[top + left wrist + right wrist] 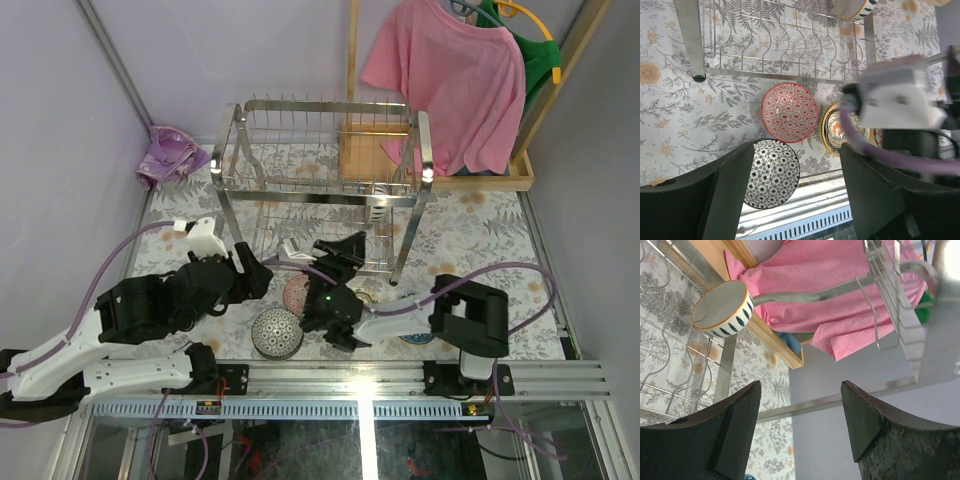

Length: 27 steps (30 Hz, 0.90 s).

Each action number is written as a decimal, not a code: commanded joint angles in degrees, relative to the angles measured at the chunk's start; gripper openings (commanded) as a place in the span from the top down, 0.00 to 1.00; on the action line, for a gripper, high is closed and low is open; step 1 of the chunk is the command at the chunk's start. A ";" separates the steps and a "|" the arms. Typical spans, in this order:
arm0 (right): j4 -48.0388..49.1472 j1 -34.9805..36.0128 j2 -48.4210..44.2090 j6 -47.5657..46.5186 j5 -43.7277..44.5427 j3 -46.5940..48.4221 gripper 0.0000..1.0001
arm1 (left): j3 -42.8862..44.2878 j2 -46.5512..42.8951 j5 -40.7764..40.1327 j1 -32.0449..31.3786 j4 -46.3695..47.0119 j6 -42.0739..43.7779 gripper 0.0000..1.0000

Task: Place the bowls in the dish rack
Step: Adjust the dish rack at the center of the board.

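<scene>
Bright, even light, soft shadows.
Above the right gripper (801, 385) the dish rack (910, 315) blurs and glares; right of the left gripper (797, 150), the right arm (895, 97) is smeared.

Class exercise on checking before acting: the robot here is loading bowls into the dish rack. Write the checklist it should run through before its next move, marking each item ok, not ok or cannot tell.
1. Fingers of left gripper open, empty: ok.
2. Fingers of right gripper open, empty: ok.
3. The white blue-dashed bowl sits in the dish rack: ok.
4. All bowls loaded: not ok; red bowl, black-and-white bowl and yellow-rimmed bowl lie on the table.
5. Red bowl uncovered from above: ok.
6. Yellow-rimmed bowl uncovered: not ok; the right arm hides part of it.
</scene>
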 commanded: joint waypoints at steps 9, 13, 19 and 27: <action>9.77 16.99 -18.91 17.18 10.67 -9.62 0.27 | 3.02 4.54 -4.29 0.21 -0.99 -2.73 0.31; 9.94 22.16 -25.18 23.38 10.61 -14.67 0.25 | 3.12 4.89 -4.72 0.23 -1.59 -3.34 0.31; 10.19 26.96 -37.78 30.90 10.46 -22.82 0.24 | 3.50 6.39 -5.67 0.24 -1.34 -3.25 0.30; 10.18 34.03 -45.63 35.75 7.21 -29.06 0.21 | 3.11 7.77 -6.81 0.31 0.13 -2.49 0.30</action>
